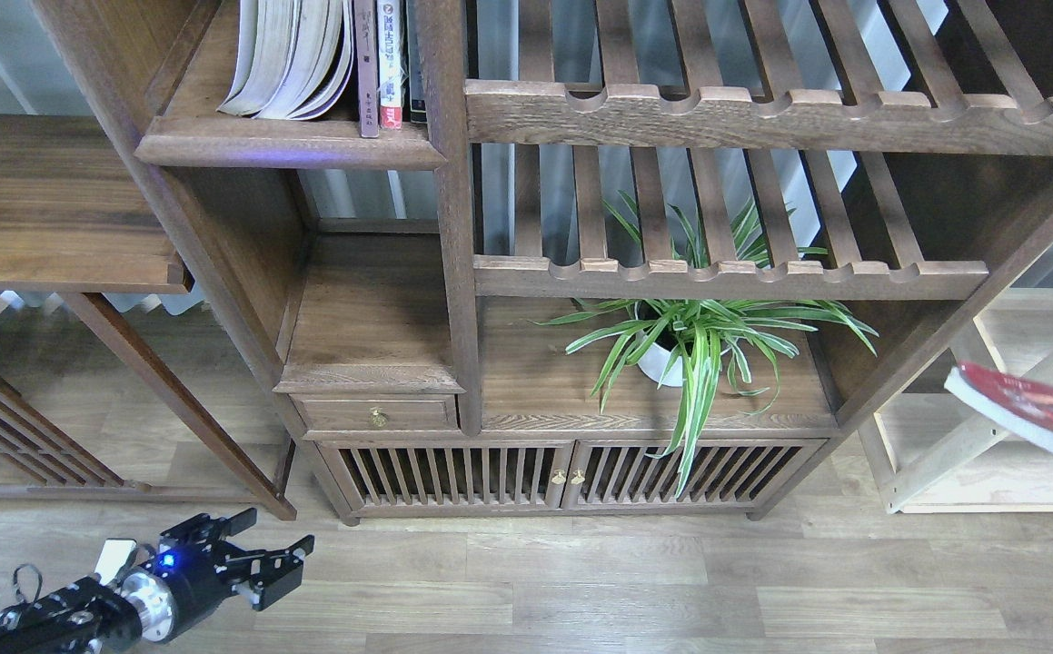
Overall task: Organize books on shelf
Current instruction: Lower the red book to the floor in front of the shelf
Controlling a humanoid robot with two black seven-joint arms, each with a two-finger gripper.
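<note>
The left arm is entering from the lower left corner of the frame, lying low and slanting up toward the right. Its wrist is showing a silver ring and a small blue light is glowing on the black housing just behind the fingers. A loose black cable is looping beside the forearm near the left edge. The left gripper (273, 557) is sitting at the arm's far end, pointing right and slightly upward, its two black fingers spread apart with a clear gap between them and nothing in that gap. The right arm and its gripper are lying outside the frame.
</note>
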